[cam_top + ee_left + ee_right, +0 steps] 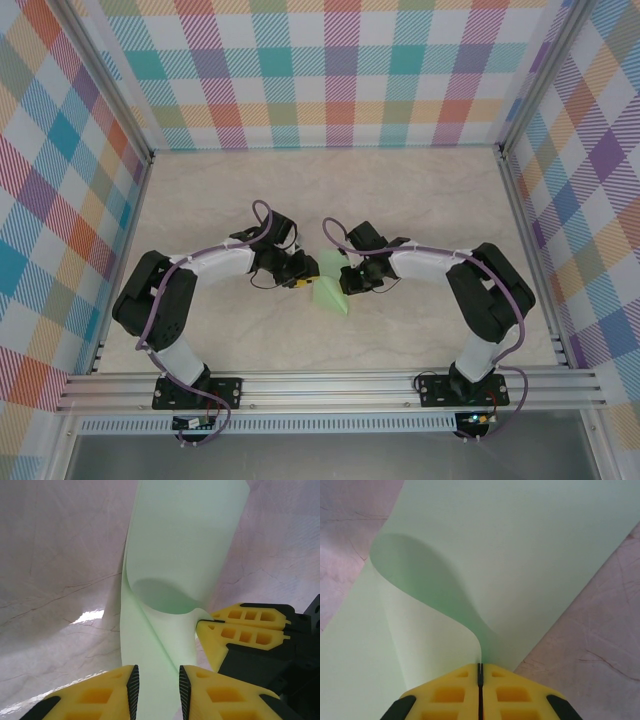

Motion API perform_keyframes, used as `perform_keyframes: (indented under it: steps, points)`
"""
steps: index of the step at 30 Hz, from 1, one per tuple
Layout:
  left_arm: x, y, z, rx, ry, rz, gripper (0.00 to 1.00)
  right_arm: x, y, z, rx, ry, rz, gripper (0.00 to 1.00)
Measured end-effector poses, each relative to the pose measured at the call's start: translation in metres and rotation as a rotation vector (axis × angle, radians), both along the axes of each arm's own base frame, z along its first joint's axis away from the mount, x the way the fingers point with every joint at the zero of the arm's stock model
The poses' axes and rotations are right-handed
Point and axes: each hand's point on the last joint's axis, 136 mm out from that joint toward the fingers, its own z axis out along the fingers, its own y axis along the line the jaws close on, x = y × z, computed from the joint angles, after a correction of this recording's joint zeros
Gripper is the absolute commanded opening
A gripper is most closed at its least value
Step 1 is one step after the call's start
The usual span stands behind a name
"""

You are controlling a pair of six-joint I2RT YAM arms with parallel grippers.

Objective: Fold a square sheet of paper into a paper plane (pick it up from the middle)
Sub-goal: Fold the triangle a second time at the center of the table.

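Right wrist | my right gripper (480,672) is clenching the curled flap of the square sheet of paper (520,555), rest lying flat beneath it | left gripper (156,682) hovering beside it, jaws parted | step, likely: folding flap over | next: aligning edges, pressing crease.

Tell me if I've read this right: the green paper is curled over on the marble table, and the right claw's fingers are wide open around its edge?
The right gripper is shut on the edge of the square sheet of paper, fingers pressed together, as the right wrist view shows. The paper is green and curled on the marble table.
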Motion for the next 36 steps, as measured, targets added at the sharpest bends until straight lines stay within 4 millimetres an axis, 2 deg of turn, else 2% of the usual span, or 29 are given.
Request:
perform_keyframes:
  steps: [12, 23, 36]
  points:
    - [0.001, -0.003, 0.002, -0.007, -0.012, -0.005, 0.29, -0.007, 0.010, 0.017, 0.080, 0.010, 0.028, 0.09]
    - [0.001, -0.003, 0.002, -0.007, -0.013, -0.005, 0.29, -0.004, 0.008, 0.003, 0.044, 0.028, 0.020, 0.09]
    - [0.001, -0.003, 0.002, -0.007, -0.012, -0.006, 0.29, 0.000, 0.004, 0.001, 0.021, 0.010, 0.008, 0.09]
